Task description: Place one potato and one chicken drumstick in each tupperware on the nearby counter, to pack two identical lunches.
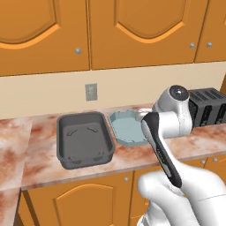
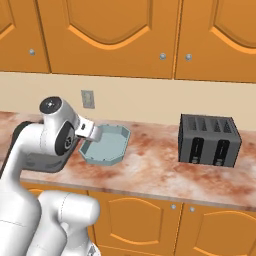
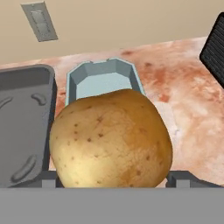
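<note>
The tool (image 3: 113,181) grips a big lumpy golden-brown potato (image 3: 111,138) above the pinkish marble worktop (image 1: 194,143); the pale teal tupperware (image 1: 127,128) and dark grey tray (image 1: 84,139) lie empty, so all packing remains.

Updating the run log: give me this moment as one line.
gripper: shut on golden-brown potato | position: near pale teal tupperware | dark grey tray: empty

- The potato (image 3: 111,139) is big, golden-brown with small dark spots, and sits between the fingers (image 3: 183,178), in front of the teal tupperware (image 3: 105,78).
- The teal tupperware is shallow, with cut corners, and stands upright on the marble surface (image 1: 198,143).
- The dark grey tupperware (image 1: 84,139) is a rectangular tray just beside the teal tupperware.
</note>
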